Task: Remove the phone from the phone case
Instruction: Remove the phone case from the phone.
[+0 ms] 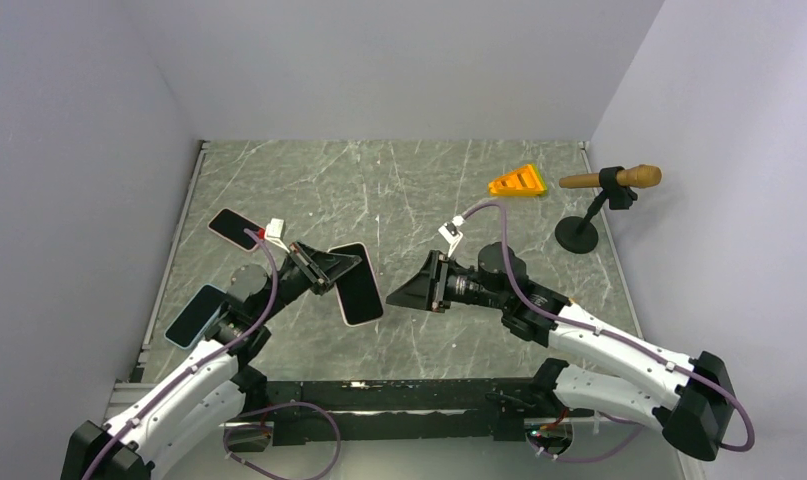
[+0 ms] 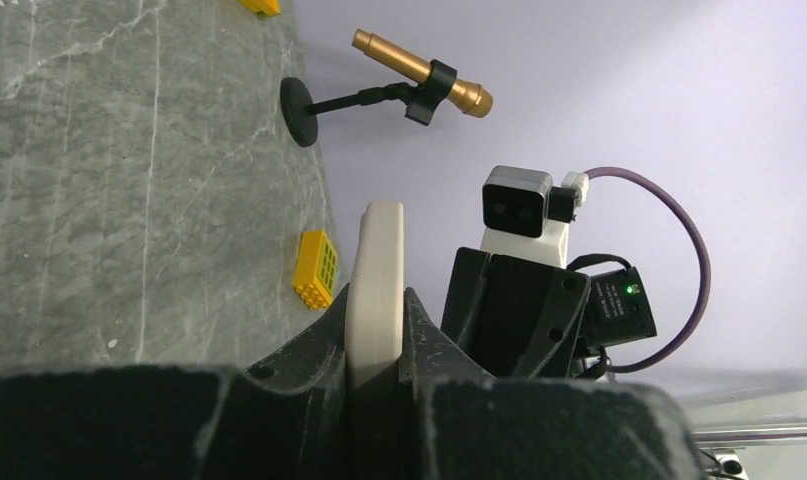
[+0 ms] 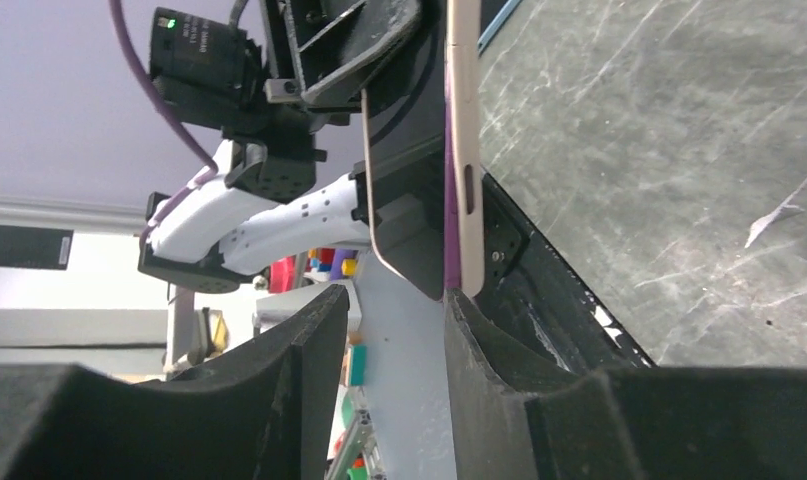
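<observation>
The left pincer [image 1: 341, 268] is clamped on the black-screened phone [image 1: 360, 290] in its pale pink rubbery case [image 3: 465, 150], holding it flat, screen up, above the grey marble-patterned table [image 1: 399, 190]. The right pincer [image 1: 395, 296] stands open just beside it, the case's free end at the mouth of its spread fingers. The phone looks partly lifted at the free end, though the edge-on views leave that unsure, so the prying-out is still to be finished.
</observation>
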